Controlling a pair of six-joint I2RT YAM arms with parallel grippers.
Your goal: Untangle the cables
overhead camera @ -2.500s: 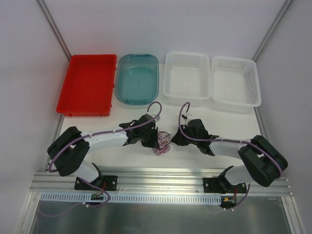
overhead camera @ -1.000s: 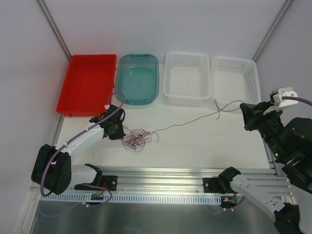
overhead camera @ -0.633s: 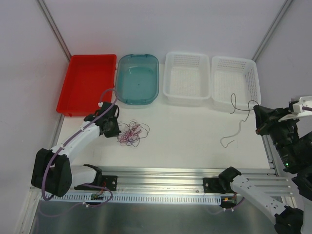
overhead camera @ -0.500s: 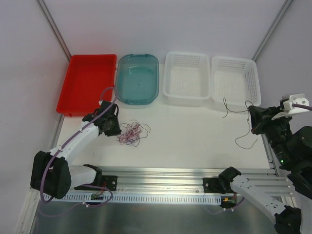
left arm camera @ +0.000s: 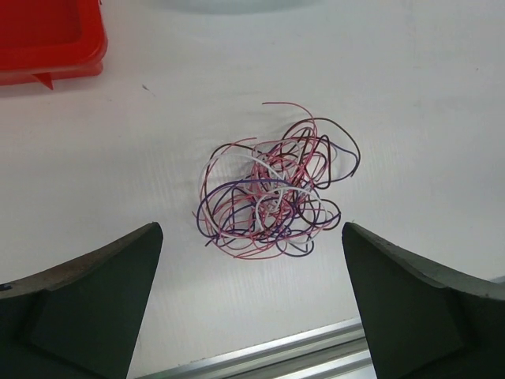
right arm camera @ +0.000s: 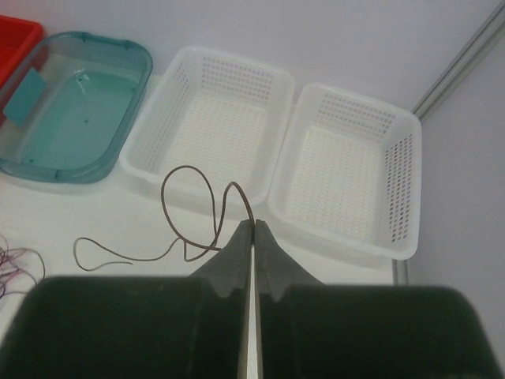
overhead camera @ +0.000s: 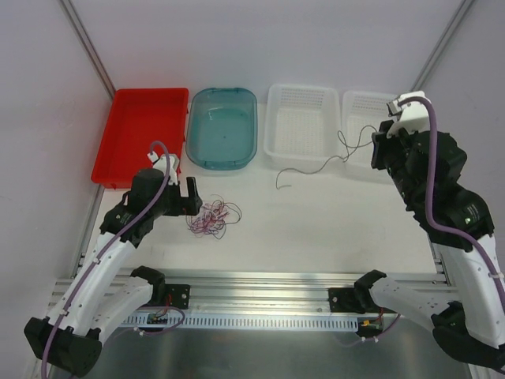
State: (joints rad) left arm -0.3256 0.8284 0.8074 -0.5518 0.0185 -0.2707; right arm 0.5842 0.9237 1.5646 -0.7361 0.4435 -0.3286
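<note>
The left end effector (left arm camera: pixel 251 233) hangs over the desk (overhead camera: pixel 331 221) with its two fingers (left arm camera: pixel 118 292) spread wide apart, gripping nothing. Directly below the gap lies the clump of cables (left arm camera: pixel 272 193). The right end effector (right arm camera: pixel 253 225) is raised high on the right side, its fingers pressed together and clamped on one dark brown strand (right arm camera: pixel 187 167).

There is one clump and one separate strand. The clump rests on the desk's left half, in front of the teal tub (overhead camera: pixel 223 126) and just beside the left end effector in the overhead view. It is a loose, roundish tangle of thin curly wires in red-pink, purple, white and dark brown, with loops sticking out on all sides; the exact number of wires cannot be told. The single strand runs from the closed fingertips in two upright loops, then trails leftward in a long curve ending in a small loop in front of the left white basket. Whether that end touches the desk cannot be told.

Four containers stand in a row along the far edge: one red tray (overhead camera: pixel 142 138) at the left, the one teal tub next to it, then two white baskets (overhead camera: pixel 304 126) with perforated walls. Each shows its bare floor; the right basket is partly hidden behind the right arm in the overhead view
</note>
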